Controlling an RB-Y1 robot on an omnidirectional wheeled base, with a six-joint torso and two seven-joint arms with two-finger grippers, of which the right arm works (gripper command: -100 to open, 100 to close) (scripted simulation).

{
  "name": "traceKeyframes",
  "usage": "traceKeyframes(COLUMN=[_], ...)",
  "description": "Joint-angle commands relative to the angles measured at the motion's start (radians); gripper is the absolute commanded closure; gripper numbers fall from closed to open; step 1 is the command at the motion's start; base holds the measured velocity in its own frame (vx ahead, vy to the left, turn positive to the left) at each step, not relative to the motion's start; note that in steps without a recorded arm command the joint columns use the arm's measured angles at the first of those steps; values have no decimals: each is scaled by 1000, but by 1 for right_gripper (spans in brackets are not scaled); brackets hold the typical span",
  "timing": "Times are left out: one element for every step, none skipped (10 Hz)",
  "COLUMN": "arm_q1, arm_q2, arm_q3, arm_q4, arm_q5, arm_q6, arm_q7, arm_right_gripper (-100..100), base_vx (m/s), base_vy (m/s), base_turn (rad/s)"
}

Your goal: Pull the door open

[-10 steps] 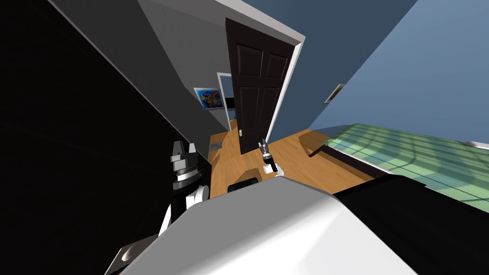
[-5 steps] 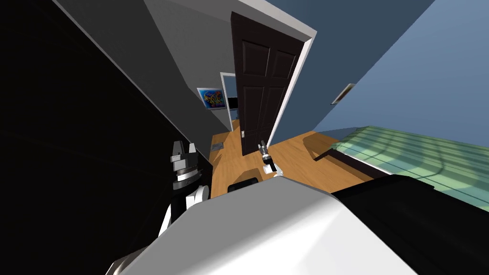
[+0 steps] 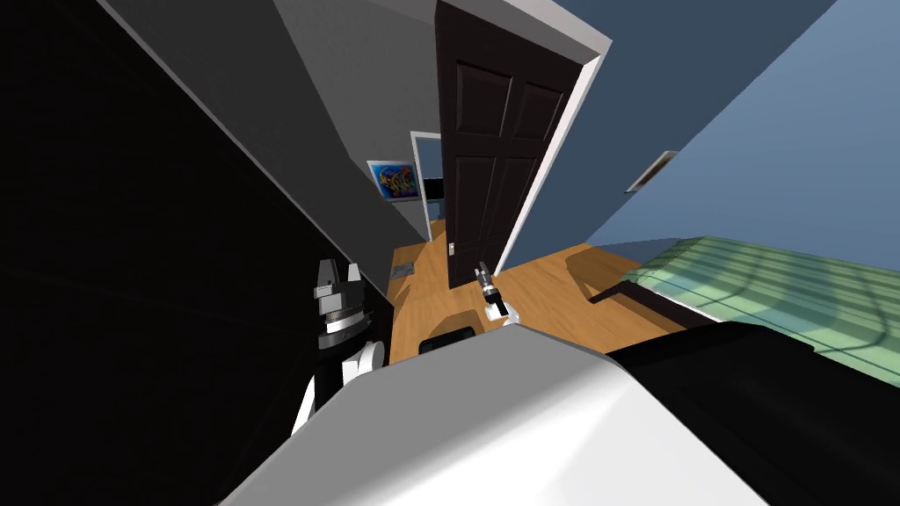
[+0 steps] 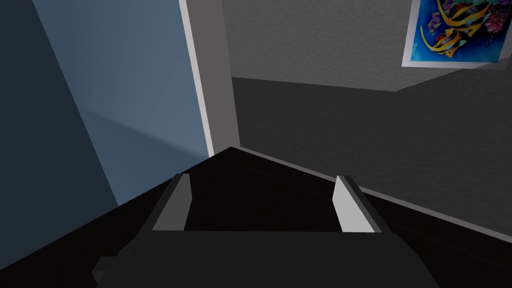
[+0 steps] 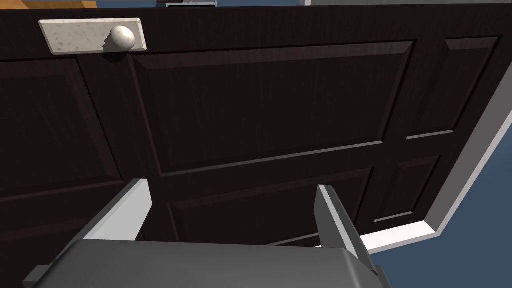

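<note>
A dark panelled door (image 3: 492, 132) stands ajar in a white frame (image 3: 549, 176), with a gap along its knob side. In the right wrist view its pale round knob (image 5: 121, 36) sits on a light plate (image 5: 92, 36); in the head view the knob (image 3: 452, 249) is small. My right gripper (image 5: 232, 210) is open and faces the door's (image 5: 270, 105) middle panels, apart from it and well off to one side of the knob. From the head, the right gripper (image 3: 482, 267) is seen against the door's bottom edge. My left gripper (image 3: 339, 269) is raised at my left side, open (image 4: 262, 202) and holding nothing.
A bed with a green striped cover (image 3: 773, 281) lies to the right, its dark frame (image 3: 650, 303) reaching toward the door. The wooden floor (image 3: 545, 299) runs between us. A floor vent (image 3: 401, 271) lies by the gap. A black area (image 3: 132, 263) spreads over the left.
The whole head view has shifted: the door now stands larger and further right in the picture, so I have moved. Both grippers keep their places relative to me.
</note>
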Motion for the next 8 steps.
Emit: traceKeyframes(arm_q1=[-17, -26, -35, -44, -53, -61, -69, -77], arm_q2=[-2, -4, -6, -8, -10, -12, -14, -16], arm_q3=[-1, -1, -2, -2, -3, -3, -4, -4], arm_q4=[43, 67, 93, 118, 143, 166, 189, 212], arm_q5=[2, 3, 4, 5, 6, 7, 8, 9], arm_q6=[-3, -7, -10, -13, -16, -19, -22, -24], arm_q7=[0, 0, -1, -2, -2, -3, -4, -4], arm_right_gripper=[-100, -100, -100, -100, -100, -100, -100, -100], base_vx=[99, 91, 111, 121, 106, 100, 113, 107], base_vy=[15, 7, 4, 1, 9, 12, 22, 6], base_turn=[50, 56, 60, 52, 70, 48, 49, 54])
